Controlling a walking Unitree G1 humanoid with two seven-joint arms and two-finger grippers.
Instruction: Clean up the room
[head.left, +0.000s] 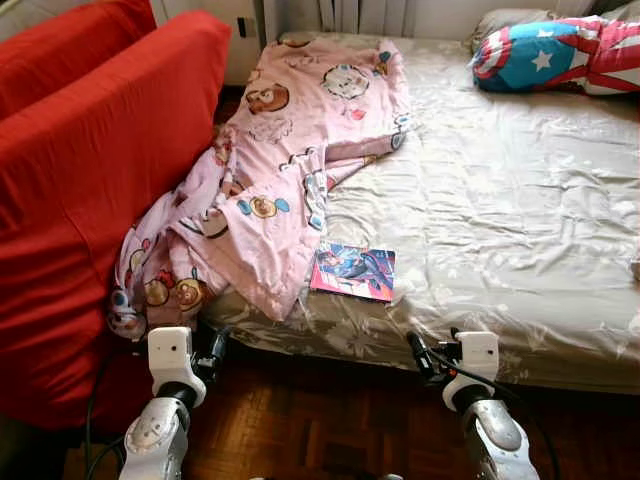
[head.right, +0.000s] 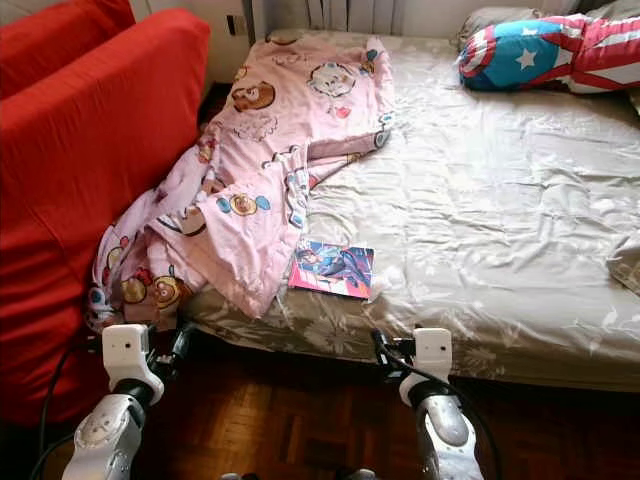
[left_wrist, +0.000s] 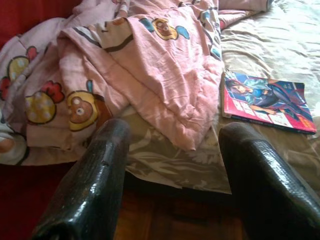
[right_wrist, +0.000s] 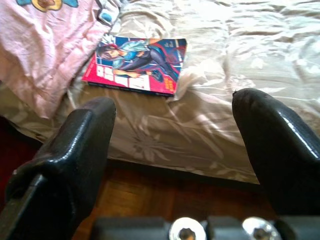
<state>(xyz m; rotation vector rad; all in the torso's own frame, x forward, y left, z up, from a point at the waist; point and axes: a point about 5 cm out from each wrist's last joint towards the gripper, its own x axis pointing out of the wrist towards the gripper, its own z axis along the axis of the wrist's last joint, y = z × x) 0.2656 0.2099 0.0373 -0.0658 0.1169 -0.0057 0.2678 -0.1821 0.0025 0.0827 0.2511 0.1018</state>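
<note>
A pink cartoon-print blanket (head.left: 290, 150) lies crumpled along the bed's left side and spills over the edge toward the red sofa. A comic book (head.left: 353, 271) with a colourful cover rests on the beige sheet near the bed's front edge, beside the blanket's corner; it also appears as the book (right_wrist: 136, 65) and the book (left_wrist: 267, 100) in the wrist views. My left gripper (head.left: 213, 347) is open, low before the bed's front left corner under the hanging blanket (left_wrist: 150, 75). My right gripper (head.left: 422, 352) is open, just below the bed's front edge, right of the book.
The bed (head.left: 500, 200) with its shiny beige sheet runs from the middle to the right. A red sofa (head.left: 90, 170) stands tight against its left side. A star-and-stripe pillow (head.left: 560, 55) lies at the bed's far right. Dark parquet floor (head.left: 330, 420) runs beneath my arms.
</note>
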